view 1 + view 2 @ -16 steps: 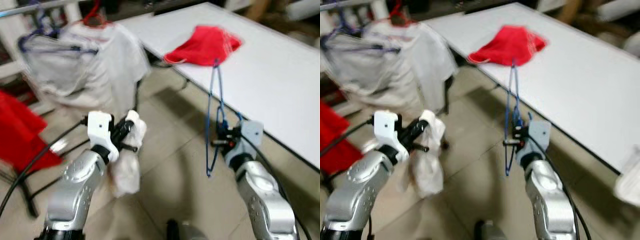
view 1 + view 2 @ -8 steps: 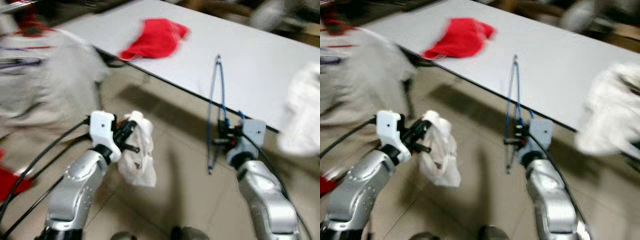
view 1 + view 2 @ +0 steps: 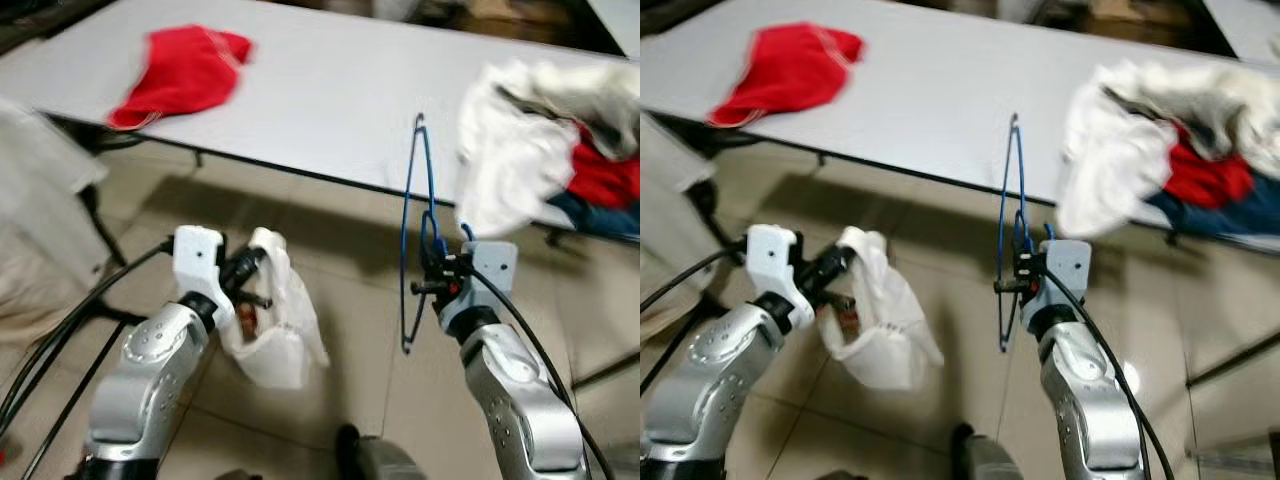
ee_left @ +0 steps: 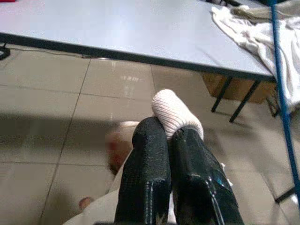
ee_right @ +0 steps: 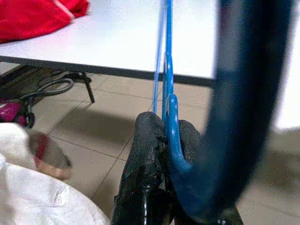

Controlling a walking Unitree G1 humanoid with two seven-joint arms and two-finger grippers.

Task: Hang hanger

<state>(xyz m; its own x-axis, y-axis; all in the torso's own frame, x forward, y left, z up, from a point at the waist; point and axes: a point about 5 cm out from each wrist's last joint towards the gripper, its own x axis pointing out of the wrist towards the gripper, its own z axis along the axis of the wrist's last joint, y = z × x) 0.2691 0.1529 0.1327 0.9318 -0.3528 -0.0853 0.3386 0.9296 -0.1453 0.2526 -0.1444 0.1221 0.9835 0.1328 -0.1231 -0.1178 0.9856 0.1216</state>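
The right end effector (image 3: 432,287) is clamped on the thin, light, stiff blue hanger (image 3: 410,230) near its hook; the left end effector (image 3: 245,283) pinches a limp white garment (image 3: 275,330).

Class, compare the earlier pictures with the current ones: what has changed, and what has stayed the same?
The view has swung right, off the clothes rack, bringing a heap of clothes on the white table into sight; this is camera motion, not objects moving. The left gripper still clamps the white garment, and the right gripper still grips the blue wire hanger.
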